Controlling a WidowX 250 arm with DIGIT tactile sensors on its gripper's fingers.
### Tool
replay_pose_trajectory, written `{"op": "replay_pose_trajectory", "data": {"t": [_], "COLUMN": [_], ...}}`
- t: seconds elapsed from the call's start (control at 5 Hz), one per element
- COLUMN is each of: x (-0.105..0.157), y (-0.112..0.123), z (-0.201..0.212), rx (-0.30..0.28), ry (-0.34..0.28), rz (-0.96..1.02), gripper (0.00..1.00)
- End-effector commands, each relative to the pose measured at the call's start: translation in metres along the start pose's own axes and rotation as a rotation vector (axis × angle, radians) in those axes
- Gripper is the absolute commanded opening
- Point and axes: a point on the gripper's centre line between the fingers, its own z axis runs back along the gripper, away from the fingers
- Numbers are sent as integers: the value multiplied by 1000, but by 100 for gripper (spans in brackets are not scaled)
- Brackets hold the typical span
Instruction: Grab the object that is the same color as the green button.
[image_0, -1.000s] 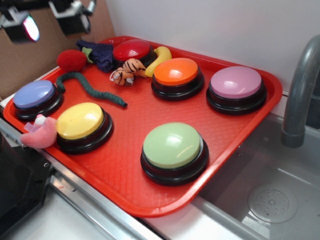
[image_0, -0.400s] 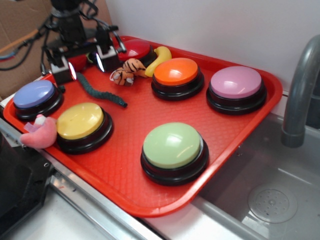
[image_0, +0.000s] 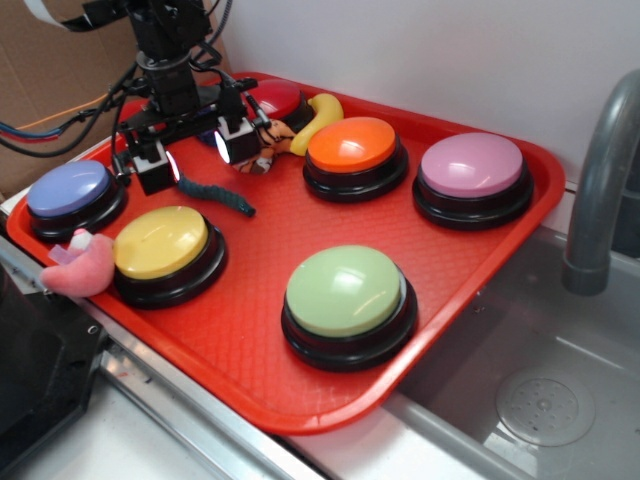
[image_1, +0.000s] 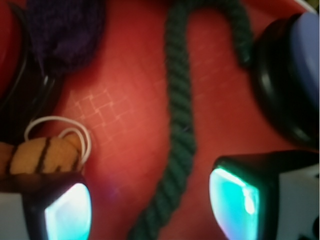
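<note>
tray (image_0: 470, 270), bright red and waffle-textured, sits beside a metal sink (image_0: 540, 400) and carries everything here. on it are six dome buttons on black bases: the green button (image_0: 345, 290) nearest the front, a yellow button (image_0: 160, 240) to its left, a blue button (image_0: 68, 188) at the left edge, orange (image_0: 352, 143) and pink (image_0: 472, 165) ones toward the back, and a red one (image_0: 278, 97) partly hidden behind the arm. small plush toys lie among them, including a pink one (image_0: 78, 268) at the tray's front rim and a striped tiger (image_1: 42, 155).

the object, a long wavy dark green fuzzy worm (image_1: 182, 120), lies flat on the tray between the blue button and the tiger, its tail end poking out toward the yellow button. in the wrist view it runs up the gap between the two fingers and hooks over toward the blue button at the top.

the gripper (image_0: 195, 153) hangs just above the worm, spread wide and holding nothing. one finger pad (image_1: 67, 212) is beside the tiger, the other (image_1: 235, 202) near the blue button's base; neither appears to touch the worm.

to do this step well, it would likely help to drop straight down until the pads flank the worm's middle, keeping clear of the tiger and the blue button, then close firmly, since the thin soft body could slip out.
</note>
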Motion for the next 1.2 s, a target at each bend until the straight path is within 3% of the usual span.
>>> {"op": "replay_pose_trajectory", "data": {"t": [0.0,0.2,0.4,0.8,1.0], "x": [1,-4,-5,-7,-4], "y": [13,17,17,15,10], "z": [-20,-22,-22,-20,6], "rx": [-38,-60,-64,-69,-95], "ry": [70,110,98,95,50], "rz": [72,136,134,109,-67], "gripper": [88,42,0,0,0]}}
